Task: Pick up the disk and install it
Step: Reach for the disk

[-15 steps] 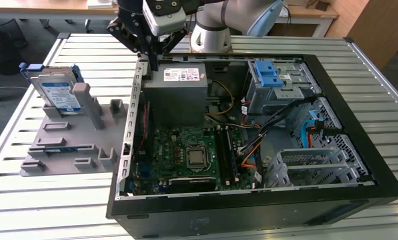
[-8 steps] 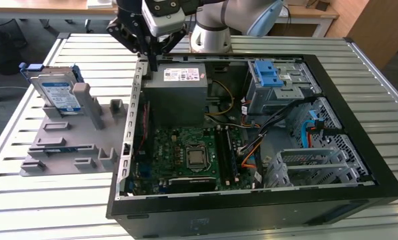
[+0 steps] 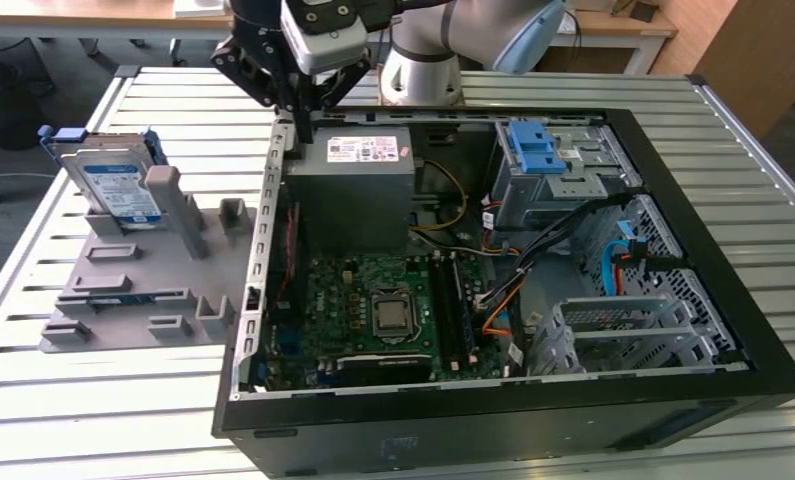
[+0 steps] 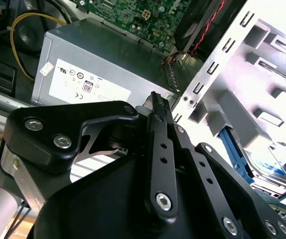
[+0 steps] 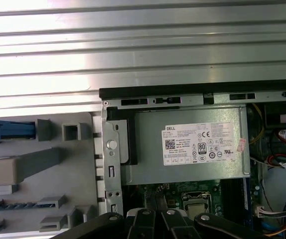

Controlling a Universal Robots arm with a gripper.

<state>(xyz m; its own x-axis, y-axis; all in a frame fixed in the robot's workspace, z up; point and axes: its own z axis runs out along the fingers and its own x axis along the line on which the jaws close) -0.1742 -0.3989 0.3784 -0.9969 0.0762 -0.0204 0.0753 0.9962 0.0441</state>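
Station: slatted metal worktop (image 3: pixel 77 400) carrying an open computer case (image 3: pixel 504 432) and, alongside it towards the edge at the exterior view's left, a grey fixture (image 3: pixel 144 290).

Task item: the disk (image 3: pixel 110 178) stands on edge in a slot of the fixture, at the fixture's end nearest the worktop's far corner on the exterior view's left. It is well apart from the case. It is a flat silver drive with a white-and-blue label facing outward, clipped in a blue plastic frame that shows along its upper edge and side. It leans slightly. In my judgement the upright seating is deliberate, leaving the top edge free for a grasp from above. In the second wrist view part of its label and frame (image 4: pixel 270 167) shows past the case's side rail.

Pincer: the gripper (image 3: pixel 294 122) hangs over the case's rear wall, just beside the power supply (image 3: pixel 350 190), not over the fixture. Its fingers are clenched together and grasp nothing (the second wrist view shows the ribbed tips (image 4: pixel 156 99) pressed tip to tip).

Receiving bay: an empty silver drive cage sits in the case's near corner on the exterior view's right.

Finding: disk not yet picked up; installation not begun.
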